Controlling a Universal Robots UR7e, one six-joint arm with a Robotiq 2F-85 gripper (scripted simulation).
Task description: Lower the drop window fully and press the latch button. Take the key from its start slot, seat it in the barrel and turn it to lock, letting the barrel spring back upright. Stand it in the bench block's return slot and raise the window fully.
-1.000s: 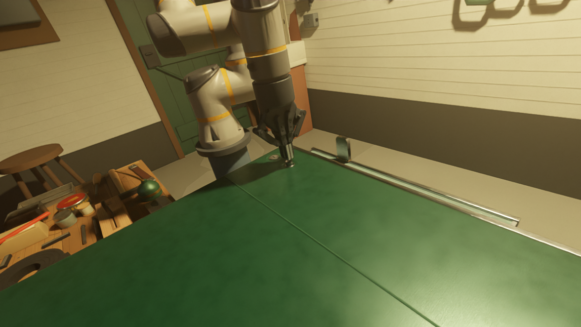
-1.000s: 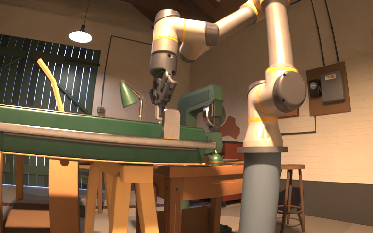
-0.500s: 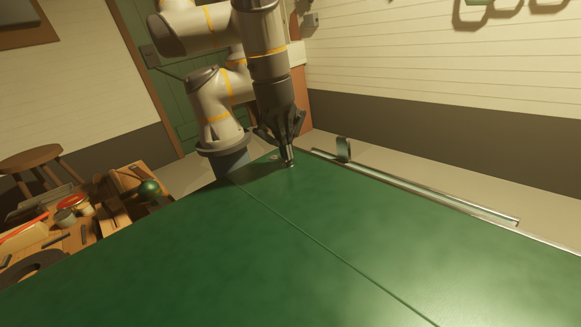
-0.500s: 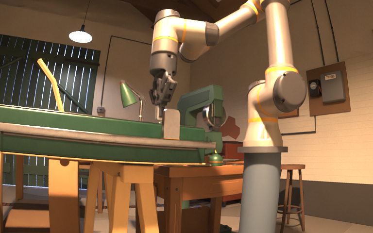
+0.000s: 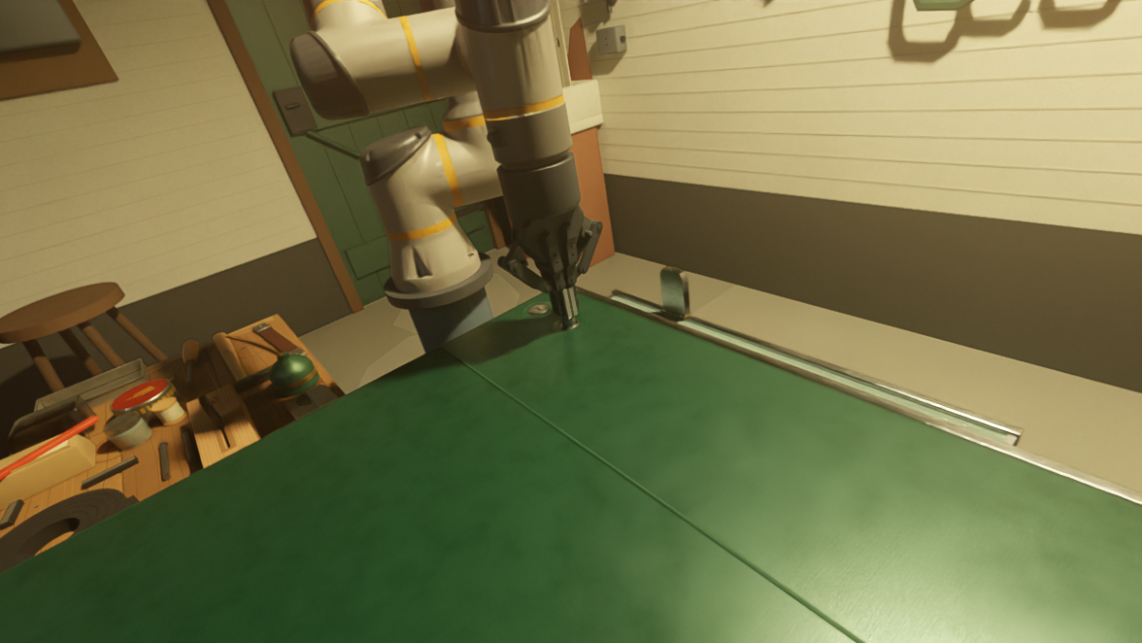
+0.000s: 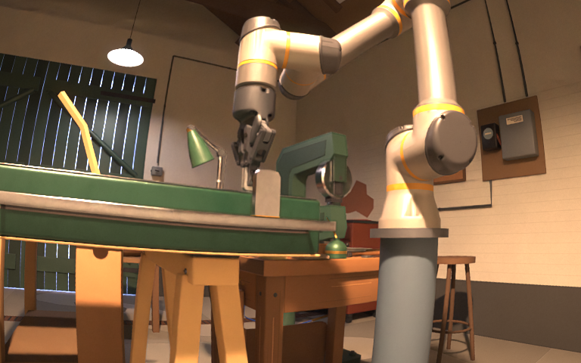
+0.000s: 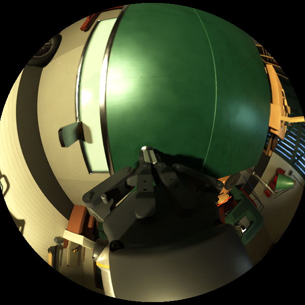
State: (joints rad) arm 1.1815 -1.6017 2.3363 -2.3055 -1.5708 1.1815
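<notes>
The latch button (image 5: 569, 324) (image 7: 145, 148) is mostly hidden under my fingertips; only a small silvery rim shows on the green door panel (image 5: 607, 479) near its far corner. A small round lock barrel (image 5: 539, 307) sits just left of it. The drop window's glass (image 5: 815, 369) (image 7: 92, 96) lies sunk along the panel's right edge, with its grey pull tab (image 5: 674, 291) (image 6: 267, 192) (image 7: 69, 136) standing up from it. The key is out of sight. My gripper (image 5: 566, 313) (image 6: 247, 180) (image 7: 148, 156) points straight down onto the button, closed and empty.
The workbench (image 5: 152, 415) to the left of the panel carries tools, tins and a green knob-shaped block (image 5: 292, 373). A stool (image 5: 68, 315) stands behind it. My arm's base column (image 6: 405, 295) rises beside the panel's far end, near a green machine (image 6: 315, 167) and a lamp (image 6: 199, 147).
</notes>
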